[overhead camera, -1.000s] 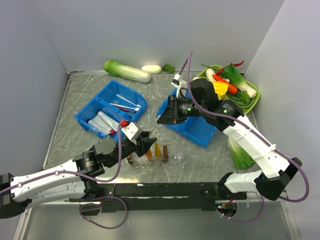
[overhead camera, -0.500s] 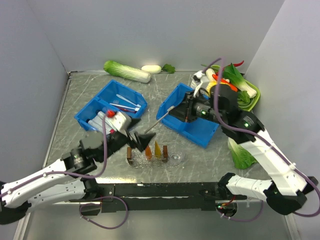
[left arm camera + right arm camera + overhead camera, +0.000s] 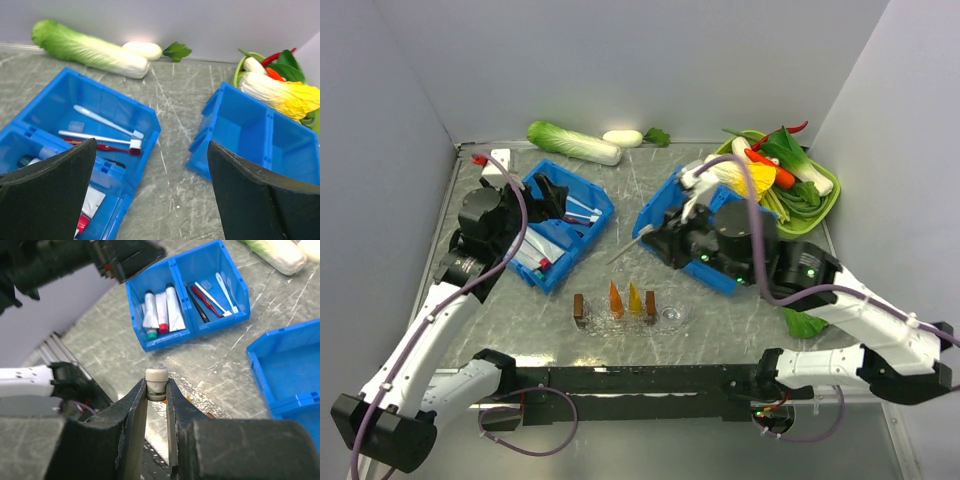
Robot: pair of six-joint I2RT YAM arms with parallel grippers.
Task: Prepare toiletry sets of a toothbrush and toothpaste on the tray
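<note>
The clear tray lies near the front edge and holds several small brown and orange items. My right gripper is shut on a pale toothbrush and holds it in the air behind the tray. In the right wrist view the toothbrush shows end-on between my fingertips, with the tray below. My left gripper is open and empty above the left blue bin. That bin holds white toothbrushes and toothpaste tubes.
An empty blue bin stands at the right under my right arm. A green tray of vegetables is at the back right. A napa cabbage lies along the back wall. A bok choy lies at the right.
My left arm has swung from the tray back and left, over the left blue bin. My right gripper has carried the toothbrush up, with little sideways movement.
</note>
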